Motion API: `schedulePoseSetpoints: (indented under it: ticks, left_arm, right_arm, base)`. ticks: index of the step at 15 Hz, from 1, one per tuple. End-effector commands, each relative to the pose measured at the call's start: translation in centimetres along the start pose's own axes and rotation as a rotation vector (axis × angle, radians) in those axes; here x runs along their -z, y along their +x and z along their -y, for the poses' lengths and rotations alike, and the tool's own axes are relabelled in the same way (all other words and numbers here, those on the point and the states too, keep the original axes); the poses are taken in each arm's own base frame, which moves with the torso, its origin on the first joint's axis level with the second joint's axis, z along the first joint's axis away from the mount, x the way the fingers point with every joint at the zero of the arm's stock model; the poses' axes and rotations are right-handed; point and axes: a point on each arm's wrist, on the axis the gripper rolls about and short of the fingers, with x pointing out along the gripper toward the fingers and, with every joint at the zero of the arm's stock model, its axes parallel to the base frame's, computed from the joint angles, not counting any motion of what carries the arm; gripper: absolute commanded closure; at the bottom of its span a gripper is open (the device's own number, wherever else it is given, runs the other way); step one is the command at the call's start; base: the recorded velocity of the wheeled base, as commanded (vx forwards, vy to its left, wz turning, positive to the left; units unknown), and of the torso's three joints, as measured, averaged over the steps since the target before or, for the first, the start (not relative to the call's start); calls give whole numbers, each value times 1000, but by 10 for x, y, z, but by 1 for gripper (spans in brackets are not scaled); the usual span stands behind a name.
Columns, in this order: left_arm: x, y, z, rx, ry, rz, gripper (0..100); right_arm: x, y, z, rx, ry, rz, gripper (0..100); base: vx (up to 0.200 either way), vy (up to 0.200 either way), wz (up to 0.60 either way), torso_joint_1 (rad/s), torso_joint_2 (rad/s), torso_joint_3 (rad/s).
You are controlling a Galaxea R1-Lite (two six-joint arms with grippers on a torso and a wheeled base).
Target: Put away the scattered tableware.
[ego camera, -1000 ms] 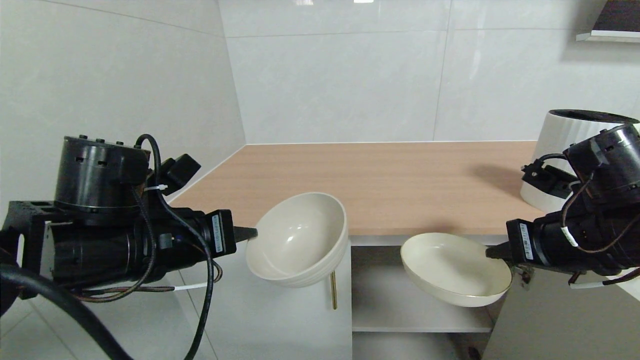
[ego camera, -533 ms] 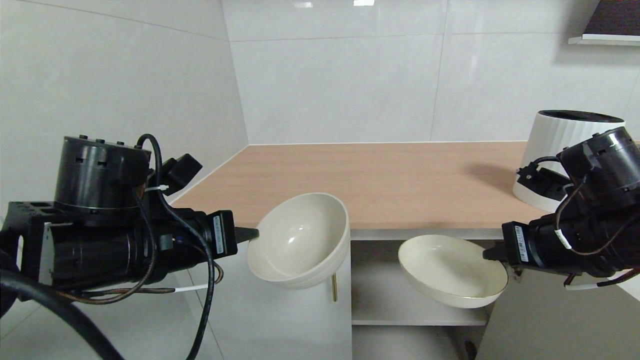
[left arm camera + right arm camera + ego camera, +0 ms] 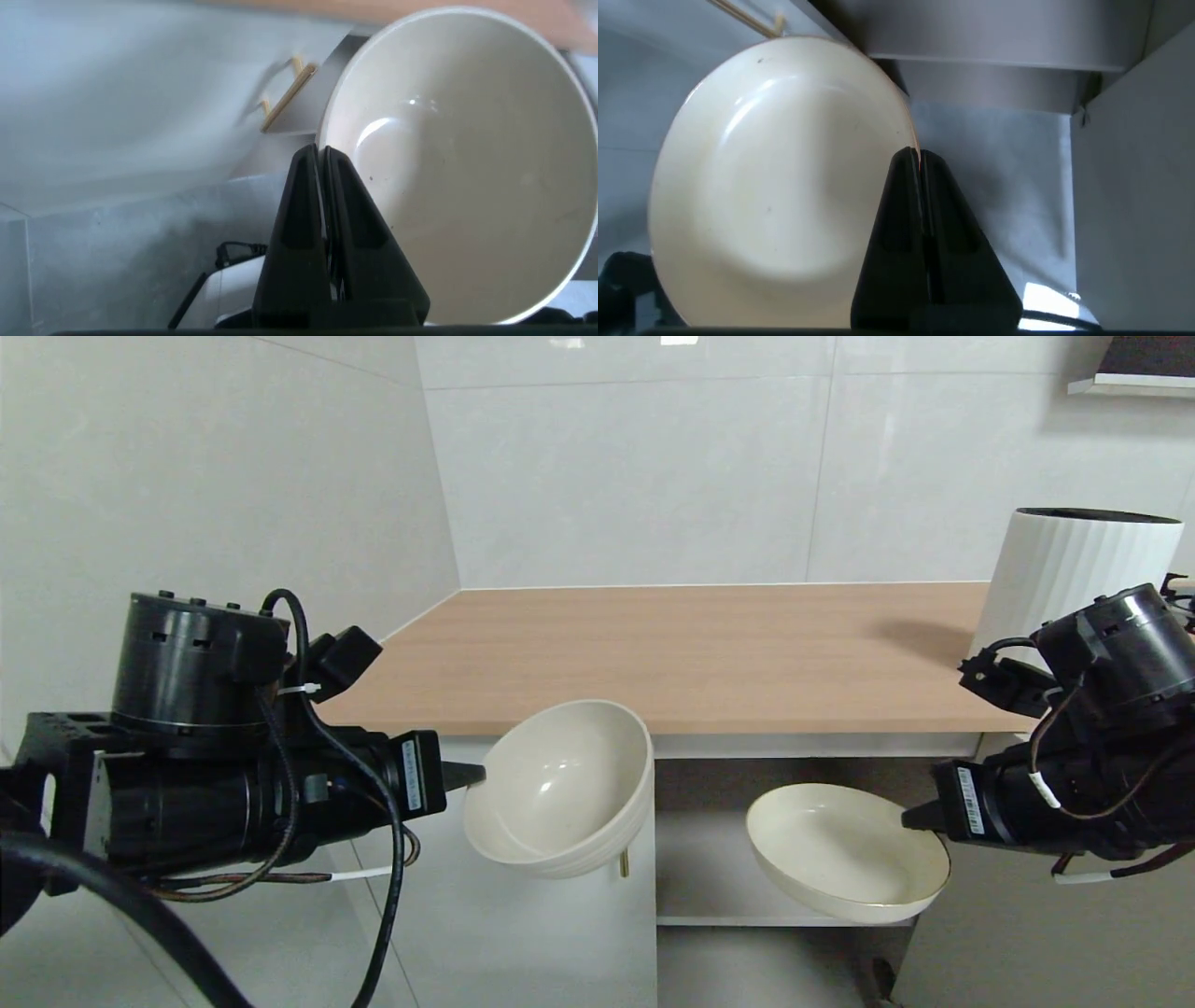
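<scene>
A deep cream bowl hangs in the air in front of the wooden counter's front edge, tilted with its mouth towards me; my left gripper is shut on its rim. To its right a shallow cream plate with a thin gold rim is held lower, in front of the open cabinet; my right gripper is shut on its edge. In the wrist views the bowl and the plate sit just past the pinched fingers.
The wooden counter runs across the middle, with a white ribbed cylinder at its right end. Below it stands an open cabinet with a white shelf; a door with a brass handle is on its left. Tiled walls are behind and left.
The head camera's picture has shifted, showing the counter from a lower angle. Both grippers keep their hold; the plate sits slightly lower against the cabinet opening.
</scene>
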Motion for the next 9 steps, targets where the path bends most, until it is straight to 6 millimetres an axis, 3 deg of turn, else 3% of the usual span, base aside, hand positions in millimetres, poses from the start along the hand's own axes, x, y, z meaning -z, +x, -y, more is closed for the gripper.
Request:
schedulePoseSetpoints:
  ticks: [1, 7, 9]
  left_arm:
    - [0, 2, 0, -2, -1, -4, 100]
    - [1, 2, -1, -3, -1, -7, 100]
    - [1, 2, -1, -3, -1, -7, 100]
  right_arm:
    - [0, 3, 0, 3, 1, -9, 100]
    - [1, 7, 1, 11, 1, -23, 100]
    - [2, 7, 1, 12, 0, -25, 100]
  base:
    - [0, 0, 0, -159, 466, 286]
    - [0, 0, 0, -138, 451, 309]
    - [0, 0, 0, -49, 198, 139]
